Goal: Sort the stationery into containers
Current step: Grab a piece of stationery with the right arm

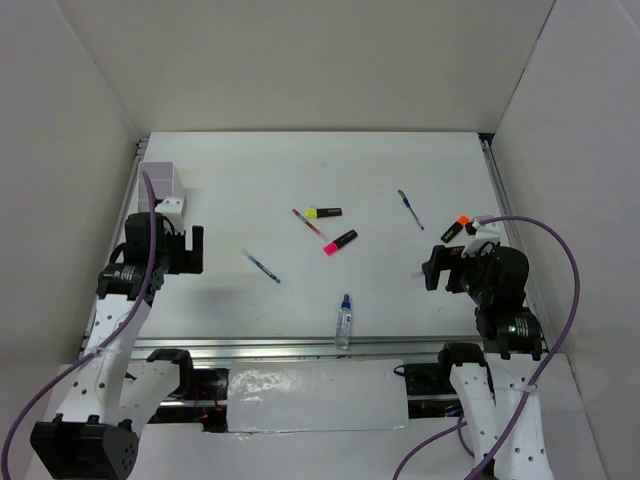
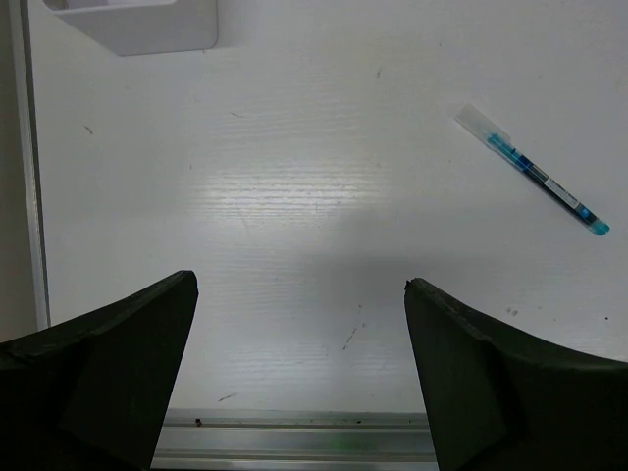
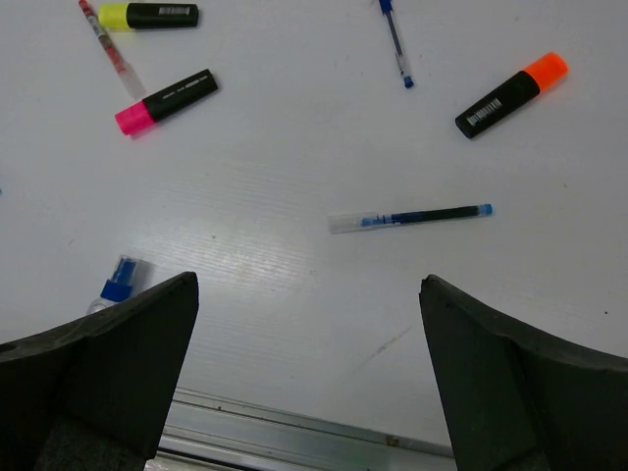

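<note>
Left gripper point(image 2: 299, 285), jaws spread and empty, has the blue pen point(image 2: 535, 172) at two o'clock and the white box point(image 2: 137, 29) at eleven.

— Can we read anything on these things?

— Nothing. We see pale print on the black barrels of the yellow-capped highlighter point(image 3: 157, 15), the pink-capped highlighter point(image 3: 179, 95) and the orange-capped highlighter point(image 3: 496, 103), but it is too small for us to make out.

— And the pens?

— In the left wrist view, the blue pen point(image 2: 538, 178) carries a small light patch with dark marks. We cannot read that either.
</note>
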